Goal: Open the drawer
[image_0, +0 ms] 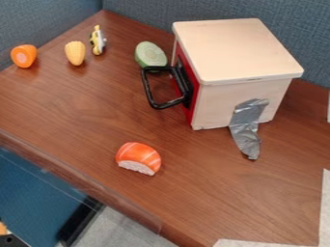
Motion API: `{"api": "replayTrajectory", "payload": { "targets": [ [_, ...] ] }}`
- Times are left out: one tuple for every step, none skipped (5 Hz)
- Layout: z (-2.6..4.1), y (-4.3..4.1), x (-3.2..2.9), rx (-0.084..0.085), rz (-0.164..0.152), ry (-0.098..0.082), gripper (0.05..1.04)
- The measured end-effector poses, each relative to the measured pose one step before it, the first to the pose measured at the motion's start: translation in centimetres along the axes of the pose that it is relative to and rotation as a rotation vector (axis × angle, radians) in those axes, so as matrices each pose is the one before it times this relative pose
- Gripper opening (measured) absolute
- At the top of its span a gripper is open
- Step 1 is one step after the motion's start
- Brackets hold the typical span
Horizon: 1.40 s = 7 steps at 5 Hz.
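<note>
box [232,43] at one o'clock, cream; drawer front [189,112], red; handle [148,89], black; tape [246,118] at three, silver-grey; sushi [138,157] at seven, orange with pale stripes, white below; carrot [24,56] at ten, orange, paler centre; corn [75,53] at ten-thirty, yellow; round vegetable [150,54] at twelve, pale green; table [84,108], brown, dark-grained.

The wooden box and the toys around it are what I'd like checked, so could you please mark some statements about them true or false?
1. A black handle sticks out from the red front of the wooden box. True.
2. The drawer stands wide open. False: its red front sits close against the box.
3. Silver tape runs from the box's side down onto the table. True.
4. The sushi toy rests on top of the box. False: it lies on the table.
5. The toy corn lies between the orange toy piece and the yellow-and-white toy. True.
</note>
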<state>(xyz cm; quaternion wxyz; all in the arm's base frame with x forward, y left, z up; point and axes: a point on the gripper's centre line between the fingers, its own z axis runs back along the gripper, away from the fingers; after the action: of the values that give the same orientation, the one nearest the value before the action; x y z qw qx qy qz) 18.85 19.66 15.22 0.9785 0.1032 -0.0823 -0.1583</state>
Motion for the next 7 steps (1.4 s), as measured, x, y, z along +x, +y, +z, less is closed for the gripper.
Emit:
{"api": "replayTrajectory", "payload": {
  "targets": [
    [-0.739, -0.502, -0.113, -0.0269, 0.0161, 0.0115, 1.0],
    [-0.603, -2.535, 1.492, -0.0157, 0.0847, -0.0134, 1.0],
    [0.312, -2.211, 0.689, -0.0099, 0.0893, -0.06, 1.0],
    [-0.213, -2.59, 1.042, 0.0047, 0.1339, -0.0573, 1.0],
    [-0.452, -1.478, 1.185, 0.0261, 0.1853, -0.0104, 1.001],
    [-1.987, -2.311, 0.846, -0.0135, 0.1908, 0.0247, 1.001],
    [-1.534, -2.209, 0.897, -0.0028, 0.073, 0.0003, 1.001]
  ]
}}
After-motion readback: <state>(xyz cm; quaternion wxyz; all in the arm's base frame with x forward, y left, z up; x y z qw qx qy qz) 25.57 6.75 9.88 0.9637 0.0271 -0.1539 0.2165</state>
